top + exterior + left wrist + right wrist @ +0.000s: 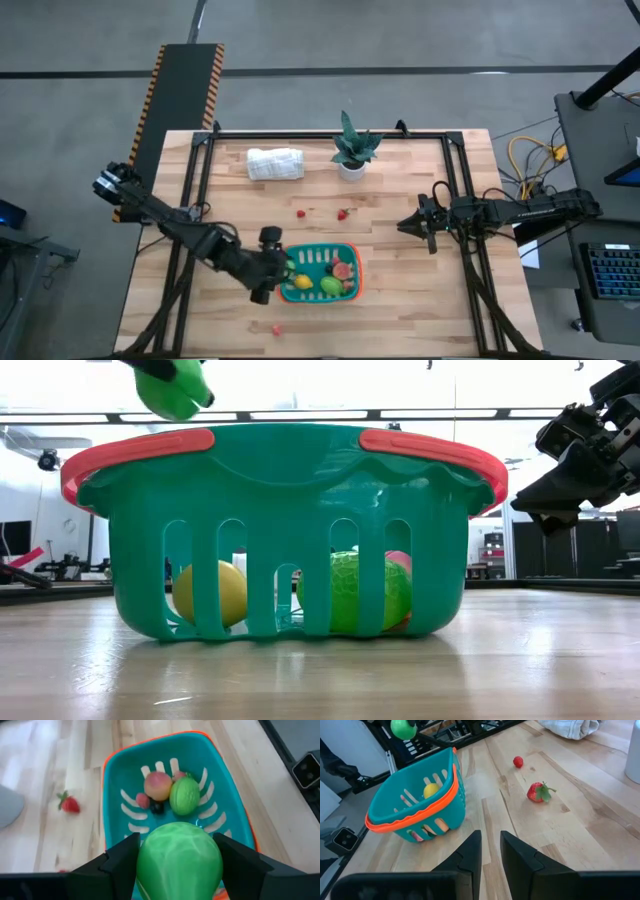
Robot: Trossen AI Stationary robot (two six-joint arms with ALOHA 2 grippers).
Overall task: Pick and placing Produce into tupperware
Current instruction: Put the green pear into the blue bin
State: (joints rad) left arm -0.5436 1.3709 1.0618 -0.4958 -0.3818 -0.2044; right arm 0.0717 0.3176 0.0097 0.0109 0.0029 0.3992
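The left gripper (177, 865) holds a round green toy vegetable (179, 857) above the near end of the teal slotted plastic container with an orange-red rim (352, 268). The right gripper (490, 855), fingers nearly together and empty, waits well apart to the right. A loose red strawberry (343, 213) and small red berry (301, 212) lie beyond the container. The left wrist view shows the peach (158, 786) and lime (184, 796) inside

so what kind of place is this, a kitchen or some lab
Most likely a robotics lab or workshop, not a kitchen: a wooden table on a grey concrete floor, a hazard-striped ramp behind it, and a desk with a keyboard and yellow cables beside it.
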